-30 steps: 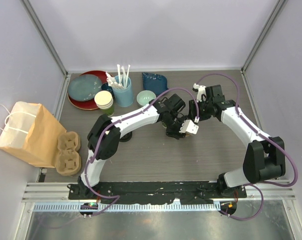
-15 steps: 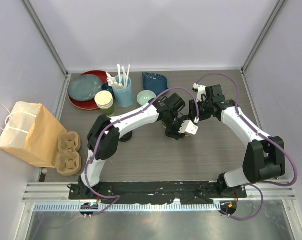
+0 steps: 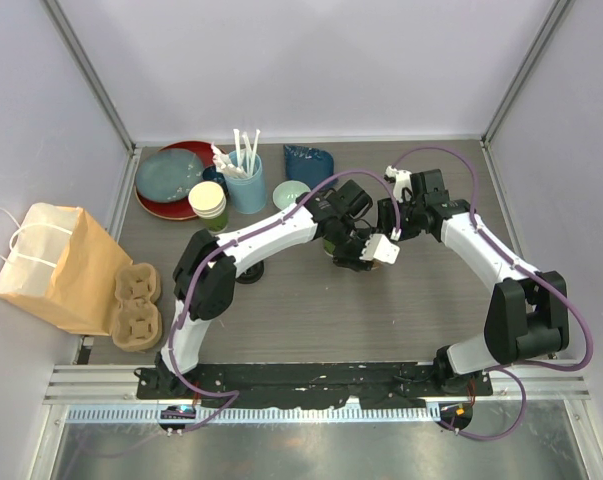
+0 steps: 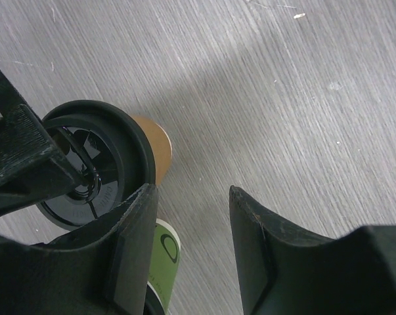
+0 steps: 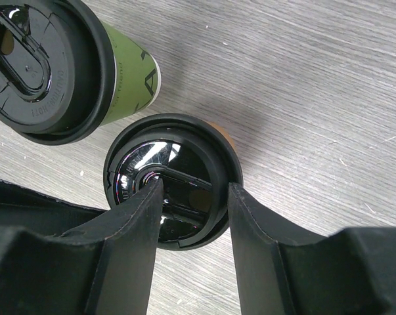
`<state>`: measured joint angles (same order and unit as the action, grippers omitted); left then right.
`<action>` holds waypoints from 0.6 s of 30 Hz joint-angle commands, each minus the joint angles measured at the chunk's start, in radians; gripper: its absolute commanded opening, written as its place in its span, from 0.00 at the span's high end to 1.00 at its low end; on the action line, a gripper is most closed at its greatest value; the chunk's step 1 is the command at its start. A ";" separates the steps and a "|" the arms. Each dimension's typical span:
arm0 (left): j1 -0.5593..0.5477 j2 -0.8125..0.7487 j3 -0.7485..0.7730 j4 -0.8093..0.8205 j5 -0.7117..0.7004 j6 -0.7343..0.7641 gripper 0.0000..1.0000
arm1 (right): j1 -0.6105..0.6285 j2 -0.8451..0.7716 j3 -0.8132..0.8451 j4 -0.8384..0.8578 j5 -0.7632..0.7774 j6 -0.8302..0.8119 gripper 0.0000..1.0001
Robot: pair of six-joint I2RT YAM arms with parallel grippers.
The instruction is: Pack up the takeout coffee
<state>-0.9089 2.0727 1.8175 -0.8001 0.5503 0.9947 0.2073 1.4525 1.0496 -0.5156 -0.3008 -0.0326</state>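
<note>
Brown-walled cup (image 5: 219, 133) stands upright directly beneath the right gripper (image 5: 192, 190), whose half-spread jaws hang over its lid (image 5: 181, 141), gripping nothing; the left gripper (image 4: 191, 193), half-open and empty, is just beside.

**Left end effector** (image 4: 192, 193). Between your fingers: bare counter (image 4: 283, 98), free ahead and out past the finger farther from the cups. Close by the other finger (image 4: 135, 243): brown cup (image 4: 157, 143), with the green cup (image 4: 163, 252) nearer your wrist, closing that side.

**Right end effector** (image 5: 194, 190). Directly beneath you: the brown cup's black lid (image 5: 211, 147), wider than your finger gap. Green cup just beside it, ahead of one finger; bare counter beyond the opposite finger. Both end effectors crowd the same cup.
</note>
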 commanded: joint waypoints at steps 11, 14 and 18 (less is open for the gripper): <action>-0.007 -0.049 0.051 -0.013 -0.021 0.018 0.48 | -0.005 0.019 0.015 0.022 -0.017 -0.018 0.51; -0.007 -0.053 0.068 -0.022 -0.021 0.015 0.48 | -0.005 0.020 0.016 0.023 -0.018 -0.018 0.51; -0.007 -0.040 0.077 -0.011 -0.036 0.010 0.48 | -0.005 0.019 0.015 0.023 -0.018 -0.016 0.51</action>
<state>-0.9108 2.0727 1.8496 -0.8116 0.5156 1.0023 0.2035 1.4601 1.0500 -0.4976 -0.3061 -0.0433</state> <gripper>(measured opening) 0.519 0.489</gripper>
